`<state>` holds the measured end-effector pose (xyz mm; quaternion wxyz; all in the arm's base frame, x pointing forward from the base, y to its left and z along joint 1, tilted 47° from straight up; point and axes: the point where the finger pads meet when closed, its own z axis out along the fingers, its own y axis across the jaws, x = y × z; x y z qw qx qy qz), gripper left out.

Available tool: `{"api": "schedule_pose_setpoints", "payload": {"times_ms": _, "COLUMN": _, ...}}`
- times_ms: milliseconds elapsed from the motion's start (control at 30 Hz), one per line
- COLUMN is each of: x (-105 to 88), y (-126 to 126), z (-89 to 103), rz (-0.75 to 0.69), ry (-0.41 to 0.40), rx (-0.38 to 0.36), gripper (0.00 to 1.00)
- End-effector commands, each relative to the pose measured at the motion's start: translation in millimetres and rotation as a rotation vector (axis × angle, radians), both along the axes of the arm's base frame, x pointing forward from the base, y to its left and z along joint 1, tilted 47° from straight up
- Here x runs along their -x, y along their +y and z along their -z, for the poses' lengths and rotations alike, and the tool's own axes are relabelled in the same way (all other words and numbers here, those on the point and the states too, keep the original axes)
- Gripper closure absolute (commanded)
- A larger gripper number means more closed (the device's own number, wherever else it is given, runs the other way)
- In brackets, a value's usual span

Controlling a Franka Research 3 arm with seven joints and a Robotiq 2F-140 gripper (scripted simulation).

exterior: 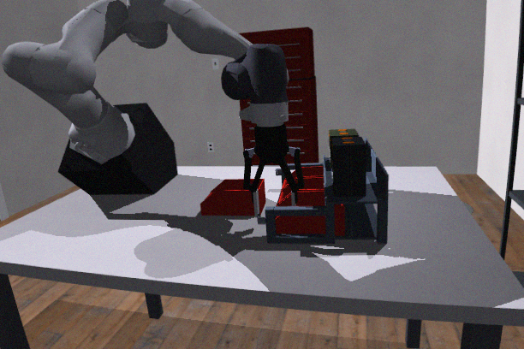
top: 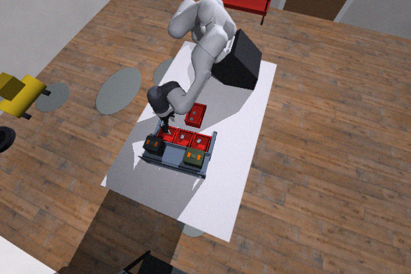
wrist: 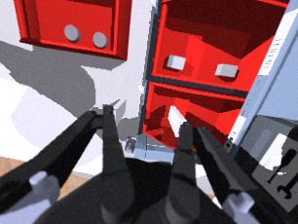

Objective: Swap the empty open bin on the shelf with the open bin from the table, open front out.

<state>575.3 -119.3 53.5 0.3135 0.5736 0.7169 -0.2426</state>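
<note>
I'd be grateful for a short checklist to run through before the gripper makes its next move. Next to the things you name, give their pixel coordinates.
1. Gripper [top: 165, 127] [exterior: 276, 207] [wrist: 147, 108] open, holding nothing: ok.
2. Fingers astride the front wall of the empty bin [top: 168, 138] [exterior: 300, 225] [wrist: 209, 107], one inside, one outside: ok.
3. Inside finger's clearance from the bin floor: cannot tell.
4. Two grey parts [top: 194, 113] [wrist: 72, 33] inside the table bin [top: 199, 116] [exterior: 231, 204] [wrist: 93, 15]: ok.
5. Empty bin out of the shelf [top: 172, 154] [exterior: 382, 212] [wrist: 260, 88]: not ok, still in its place.
</note>
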Motion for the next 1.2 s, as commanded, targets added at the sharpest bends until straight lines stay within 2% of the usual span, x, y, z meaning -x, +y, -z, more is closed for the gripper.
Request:
{"api": "schedule_pose_setpoints", "payload": {"times_ms": 0, "x": -1.5, "y": 0.6, "z": 1.1, "rz": -0.006, "ry": 0.001, "rx": -0.001, "gripper": 0.43}}
{"api": "schedule_pose_setpoints", "payload": {"times_ms": 400, "x": -1.5, "y": 0.6, "z": 1.1, "rz": -0.006, "ry": 0.001, "rx": -0.001, "gripper": 0.43}}
{"api": "schedule_pose_setpoints", "payload": {"times_ms": 433, "x": -1.5, "y": 0.6, "z": 1.1, "rz": -0.006, "ry": 0.001, "rx": -0.001, "gripper": 1.0}}
{"api": "schedule_pose_setpoints", "payload": {"times_ms": 1167, "x": -1.5, "y": 0.6, "z": 1.1, "rz": -0.006, "ry": 0.001, "rx": -0.001, "gripper": 1.0}}
